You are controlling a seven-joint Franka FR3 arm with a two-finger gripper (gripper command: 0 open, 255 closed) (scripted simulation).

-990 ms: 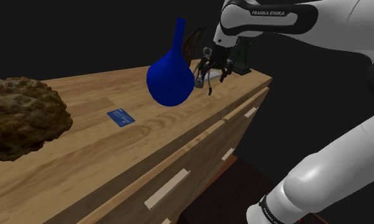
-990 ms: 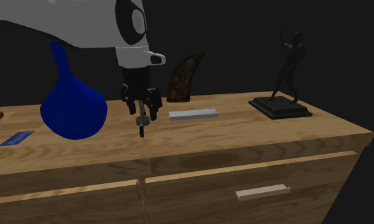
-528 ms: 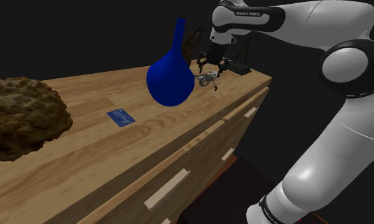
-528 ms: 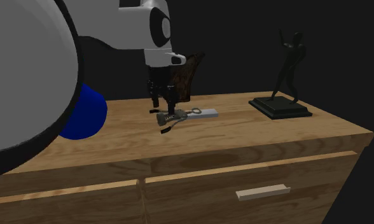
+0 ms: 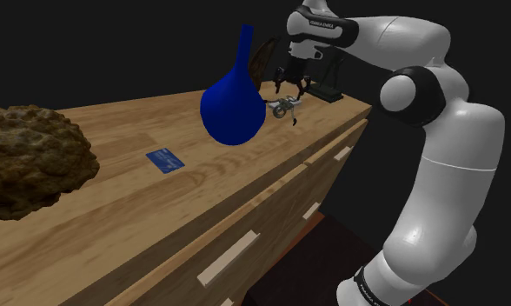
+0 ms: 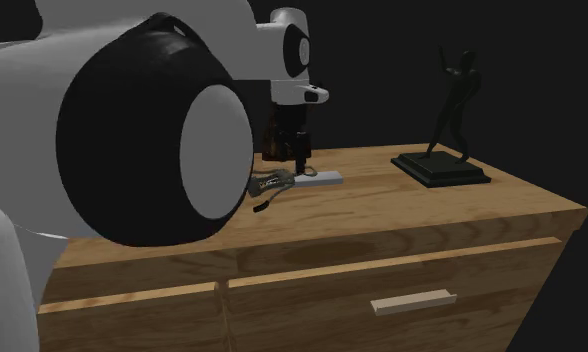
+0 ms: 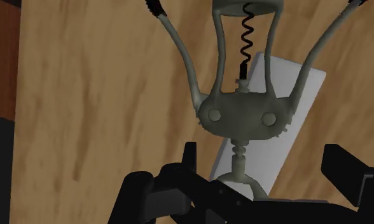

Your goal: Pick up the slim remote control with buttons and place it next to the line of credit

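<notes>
The slim remote (image 6: 324, 180) is a pale grey slab lying flat on the wooden dresser top (image 6: 402, 215). A grey winged corkscrew (image 6: 271, 185) lies across one end of the remote. In the wrist view the corkscrew (image 7: 240, 114) rests over the remote (image 7: 297, 95), straight ahead of the fingers. My gripper (image 7: 262, 158) is open, its fingers wide apart and touching neither thing. It hangs just above the corkscrew (image 5: 285, 107) in the shoulder view, gripper (image 5: 293, 81) pointing down. The blue card (image 5: 165, 160) lies on the dresser in front of the vase, toward the shoulder view's left.
A tall blue vase (image 5: 234, 104) stands between the card and the gripper. A brown rocky lump (image 5: 28, 161) sits at the shoulder view's far left. A dark horn (image 5: 262, 56) and a dark figure statue (image 6: 447, 130) stand near the back. My arm's elbow (image 6: 142, 130) blocks the second exterior view's left.
The corkscrew that hung at the gripper a second ago now lies on the dresser across the remote. The gripper has moved over it and risen a little; the arm has swung round.
</notes>
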